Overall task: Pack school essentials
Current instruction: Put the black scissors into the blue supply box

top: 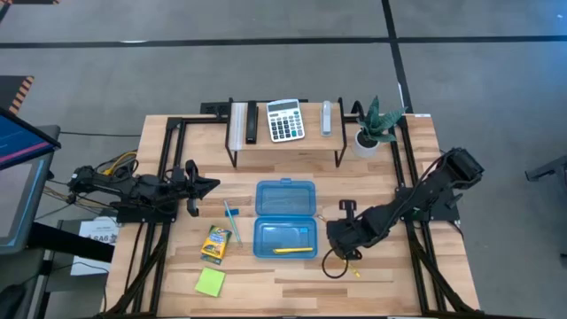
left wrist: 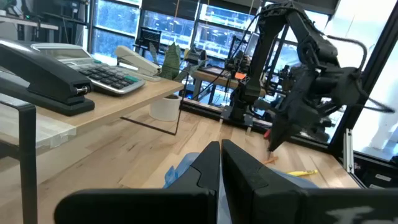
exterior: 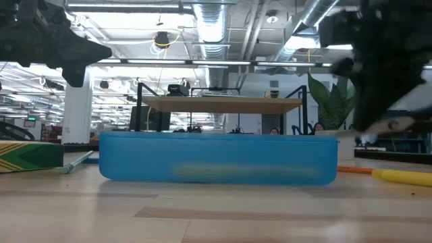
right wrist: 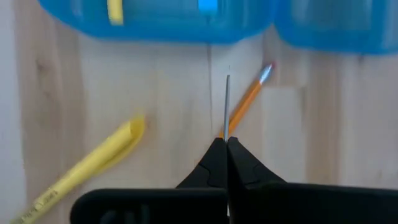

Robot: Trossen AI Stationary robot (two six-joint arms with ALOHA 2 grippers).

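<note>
Right wrist view first, since that arm is doing the work: the right gripper (right wrist: pixel 222 144) is clenched, fingertips pressed together and pointing down at the table. A thin grey sliver sticks out from between the tips. I cannot tell what it is, but it is a held thing.

Just past the tips lies the orange pencil (right wrist: pixel 249 99), slanted on the wood, its near end running under the fingers. The yellow marker (right wrist: pixel 93 162) lies near but apart, off to one side, also slanted. Beyond both is the rim of the open blue case (right wrist: pixel 155 25).

My read is that the step in hand is carrying the held grey thing into the case. To do it well I would keep the fingers shut, carry it over the case, come down low, and open gently so it doesn't roll or skid away.

From the high view, the teal pen (top: pixel 231 219), crayon box (top: pixel 215 242) and sticky-note pad (top: pixel 210 282) lie across the case from this arm, unpacked. The left gripper (top: pixel 213 185) waits near them, clenched on nothing.
</note>
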